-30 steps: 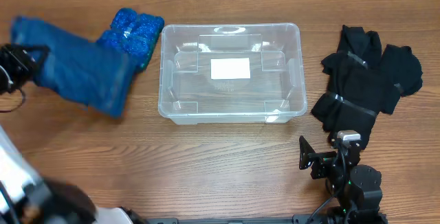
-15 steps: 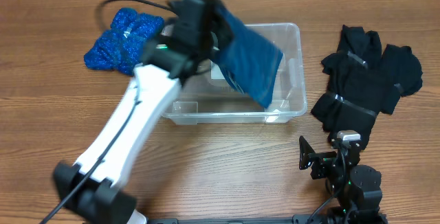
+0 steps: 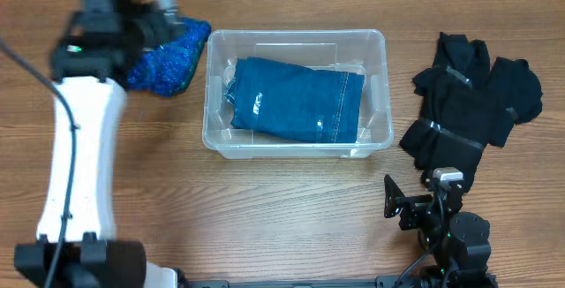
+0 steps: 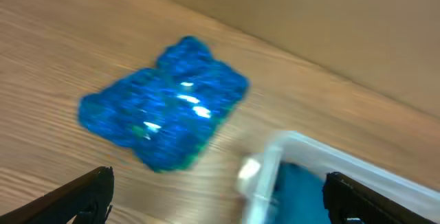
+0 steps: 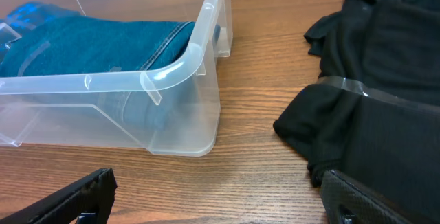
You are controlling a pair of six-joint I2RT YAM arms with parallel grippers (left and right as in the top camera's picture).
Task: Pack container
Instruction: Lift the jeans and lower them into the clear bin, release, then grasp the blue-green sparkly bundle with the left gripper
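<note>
The clear container (image 3: 296, 34) stands mid-table with folded blue jeans (image 3: 296, 101) lying flat inside it. My left gripper (image 3: 169, 16) hovers open and empty over the table's far left, just above a fuzzy blue garment (image 3: 172, 58). In the left wrist view that garment (image 4: 165, 110) lies ahead, the container's corner (image 4: 323, 152) and the jeans (image 4: 295, 189) at lower right, and the gripper (image 4: 220, 196) holds nothing. My right gripper (image 3: 390, 198) rests open near the front right edge. Its view shows the container's corner (image 5: 179, 62), the jeans (image 5: 89, 35) and its empty gripper (image 5: 220, 196).
A crumpled black garment (image 3: 472, 102) lies to the right of the container, close to the right gripper, and fills the right side of the right wrist view (image 5: 378, 80). Bare wood lies in front of the container.
The left arm carried the jeans over the container, let go of them inside it, opened, and swung back left above the fuzzy blue garment. The right arm has not moved.
</note>
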